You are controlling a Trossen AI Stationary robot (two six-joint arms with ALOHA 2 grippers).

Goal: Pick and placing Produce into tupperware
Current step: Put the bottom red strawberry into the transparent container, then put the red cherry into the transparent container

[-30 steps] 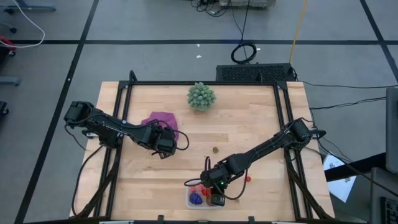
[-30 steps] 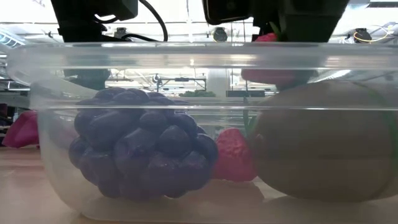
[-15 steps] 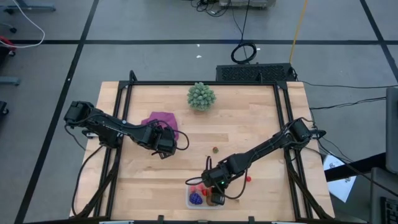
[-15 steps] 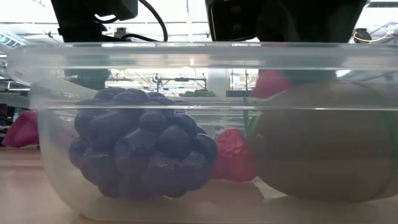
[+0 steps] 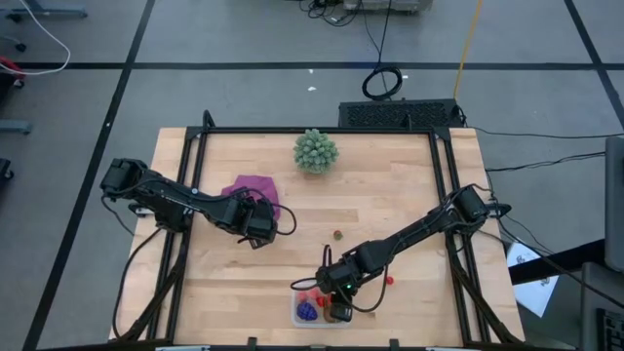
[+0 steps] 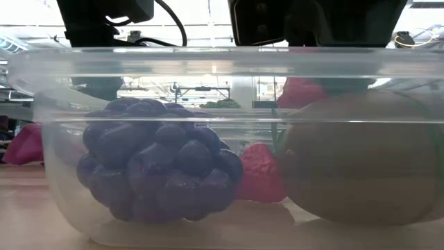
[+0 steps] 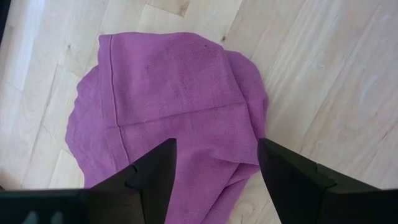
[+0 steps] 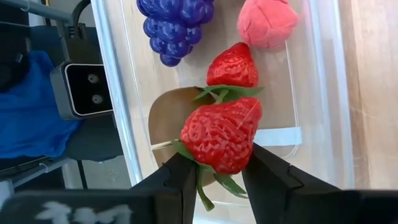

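From above, the right claw [image 5: 336, 304] hangs over the tub [image 5: 305, 320] at the bench [image 5: 390, 195] front edge. Its wrist view shows a strawberry [image 8: 222, 134] pinched above the tub. The left claw [image 7: 214, 168] gapes empty over the purple cloth [image 7: 168, 93].

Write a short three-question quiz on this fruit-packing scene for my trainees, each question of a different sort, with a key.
1. True or false: the right claw grips a strawberry above the tupperware.
2. Which lies under the left claw? A) grape cluster B) magenta cloth C) green bushy ball
3. Fill in: in the tub, the brown kiwi sits beside the purple ____.

Key: 1 true; 2 B; 3 grape cluster. Another strawberry and a pink berry already lie in the tub.
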